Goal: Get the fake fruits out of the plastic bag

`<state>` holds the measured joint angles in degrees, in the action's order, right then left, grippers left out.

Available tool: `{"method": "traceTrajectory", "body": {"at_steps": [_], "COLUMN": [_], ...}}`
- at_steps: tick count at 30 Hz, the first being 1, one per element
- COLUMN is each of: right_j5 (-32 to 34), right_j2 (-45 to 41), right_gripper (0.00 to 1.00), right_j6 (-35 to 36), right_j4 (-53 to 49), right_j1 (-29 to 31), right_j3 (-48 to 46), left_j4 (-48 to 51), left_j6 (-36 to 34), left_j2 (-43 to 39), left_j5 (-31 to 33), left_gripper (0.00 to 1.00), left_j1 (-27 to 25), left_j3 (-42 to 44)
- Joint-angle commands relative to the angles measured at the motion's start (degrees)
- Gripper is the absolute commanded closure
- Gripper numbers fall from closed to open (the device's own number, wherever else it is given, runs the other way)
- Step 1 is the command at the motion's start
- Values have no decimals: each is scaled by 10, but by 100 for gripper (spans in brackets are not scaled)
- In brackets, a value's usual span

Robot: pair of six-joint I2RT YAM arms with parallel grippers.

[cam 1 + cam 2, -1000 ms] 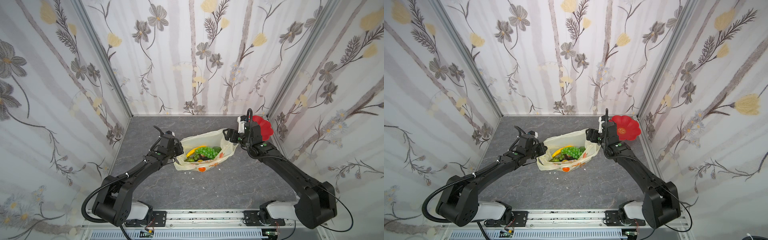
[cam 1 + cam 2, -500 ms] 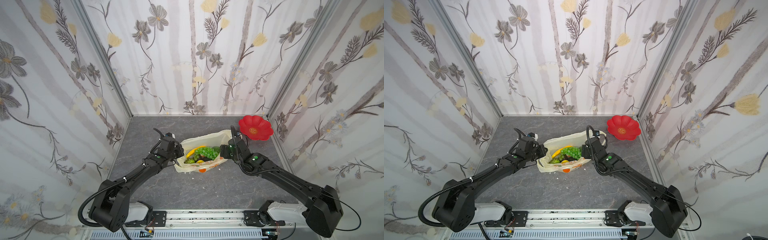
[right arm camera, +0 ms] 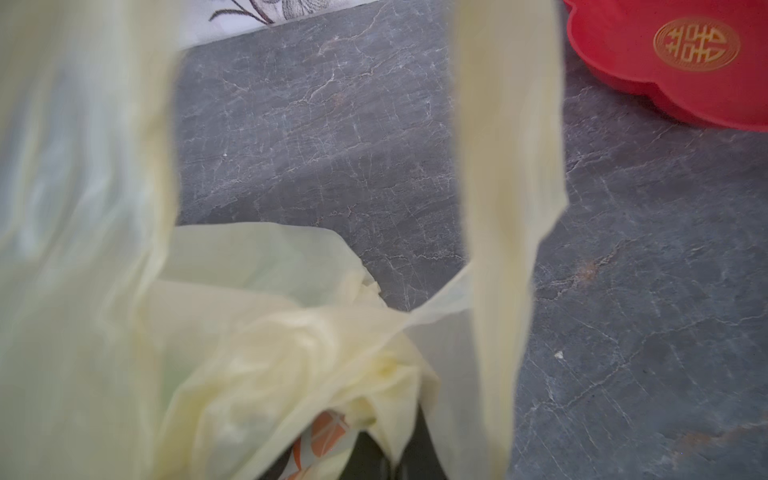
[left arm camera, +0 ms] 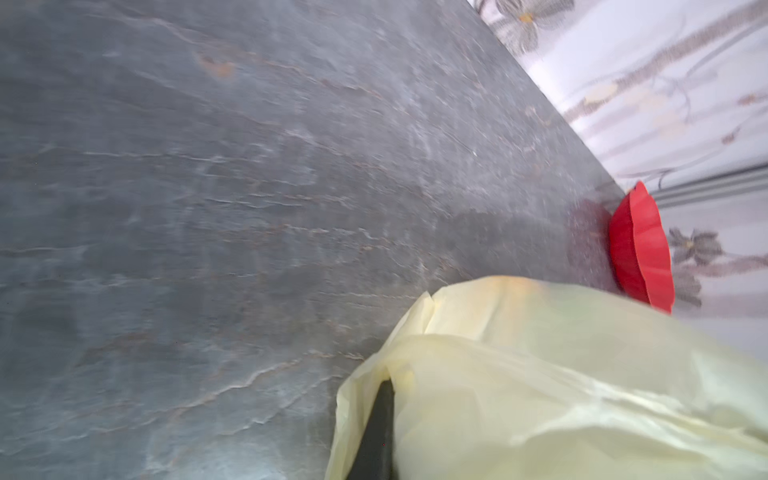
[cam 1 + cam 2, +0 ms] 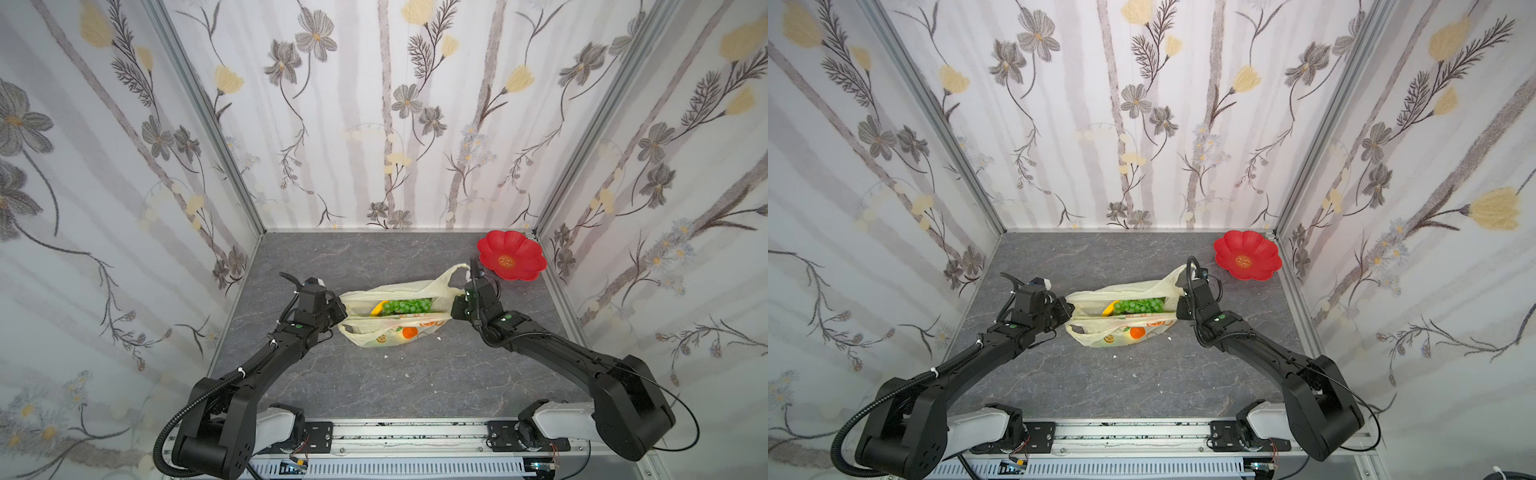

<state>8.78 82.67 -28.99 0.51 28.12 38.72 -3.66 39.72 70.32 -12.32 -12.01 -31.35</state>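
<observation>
The left fingers (image 5: 340, 311) and right fingers (image 5: 457, 307) are clenching opposite ends of the bag (image 5: 395, 334) at mid-frame. The grapes (image 5: 407, 306) and banana (image 5: 379, 308) are lying inside it; no fruit is sitting outside yet.

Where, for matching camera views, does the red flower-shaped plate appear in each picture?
In a top view: red flower-shaped plate at the far right corner of the table.
In a top view: same corner.
Left wrist: edge-on beyond the plastic bag.
Right wrist: close, gold emblem showing.
Shared landmark: that plastic bag.
</observation>
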Motion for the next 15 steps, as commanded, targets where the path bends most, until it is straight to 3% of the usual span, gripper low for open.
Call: {"method": "traceTrajectory", "body": {"at_steps": [1, 5, 12, 15], "right_j5": [-148, -193, -205, -206], "right_j2": [-26, -17, -10, -26], "right_gripper": [100, 100, 100, 100], "right_j6": [7, 4, -24, -38], "right_j4": [149, 164, 174, 180], "right_j1": [-32, -36, -34, -33], "right_j3": [-39, -34, -44, -63], "left_j4": [-55, -60, -56, -38], "left_j6": [33, 29, 15, -14], "left_j2": [2, 44, 109, 148], "left_j5": [-26, -58, -38, -27], "left_gripper": [100, 100, 100, 92], "left_j1": [23, 12, -41, -51], "left_j3": [16, -9, -93, -143]}}
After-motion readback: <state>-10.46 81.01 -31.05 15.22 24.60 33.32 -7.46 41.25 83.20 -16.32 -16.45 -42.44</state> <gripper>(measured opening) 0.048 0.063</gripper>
